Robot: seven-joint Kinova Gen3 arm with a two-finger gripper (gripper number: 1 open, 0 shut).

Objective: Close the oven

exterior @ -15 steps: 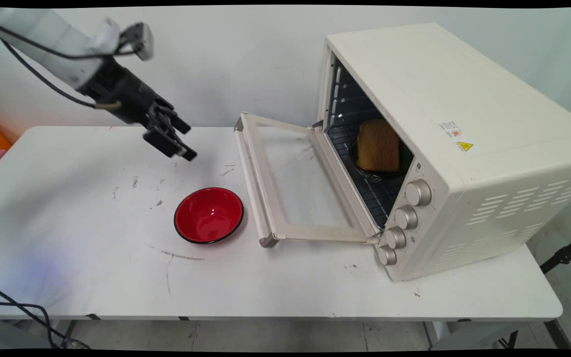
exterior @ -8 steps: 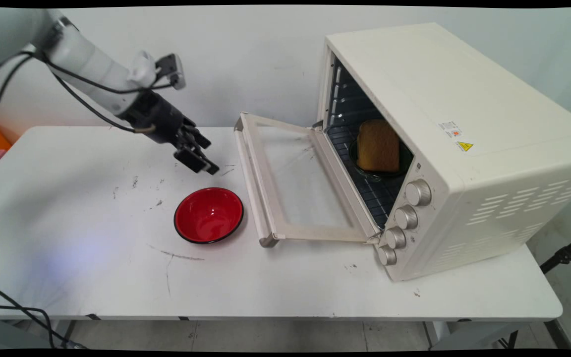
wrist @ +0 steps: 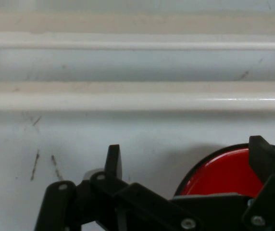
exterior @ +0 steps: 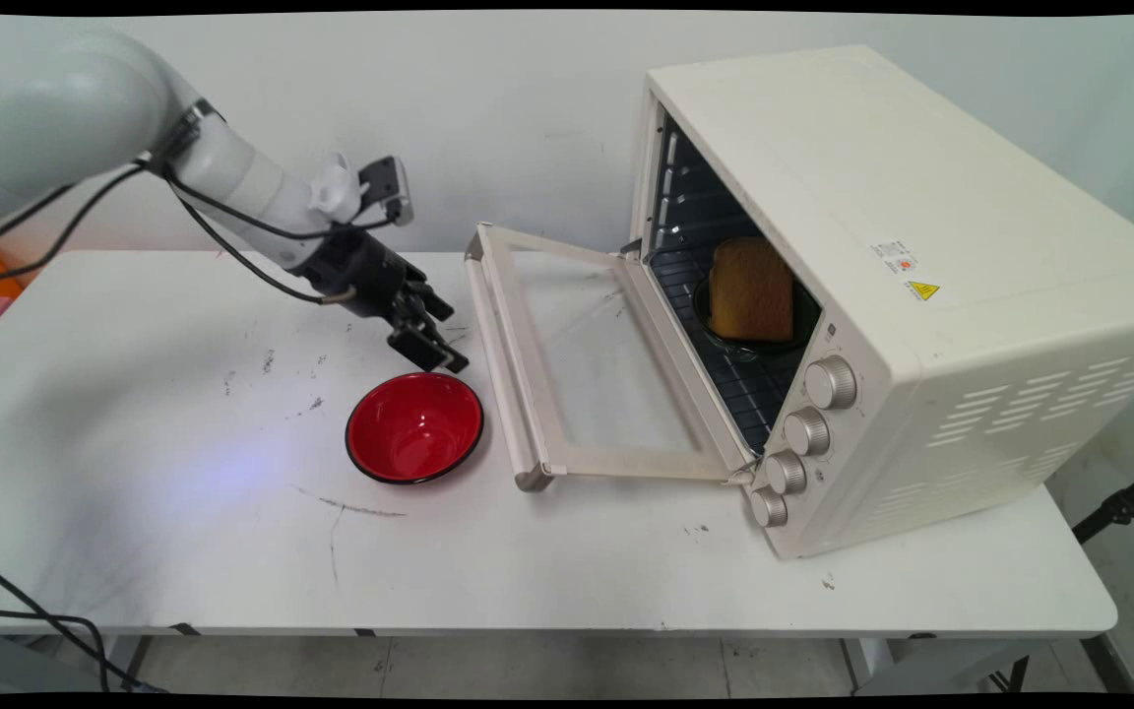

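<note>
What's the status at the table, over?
Gripper open, empty, hovering at far rim of red bowl. Oven door down flat beside it. Bread in dark dish inside oven. Nothing between fingers.

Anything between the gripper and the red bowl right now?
Nothing visible. The gripper hangs open just above the far right rim of the red bowl, with only bare table around it. The oven's open door lies to the bowl's right, apart from it.

White table (exterior: 183, 551), red bowl (exterior: 414, 428) near centre, cream toaster oven (exterior: 921, 295) at right
</note>
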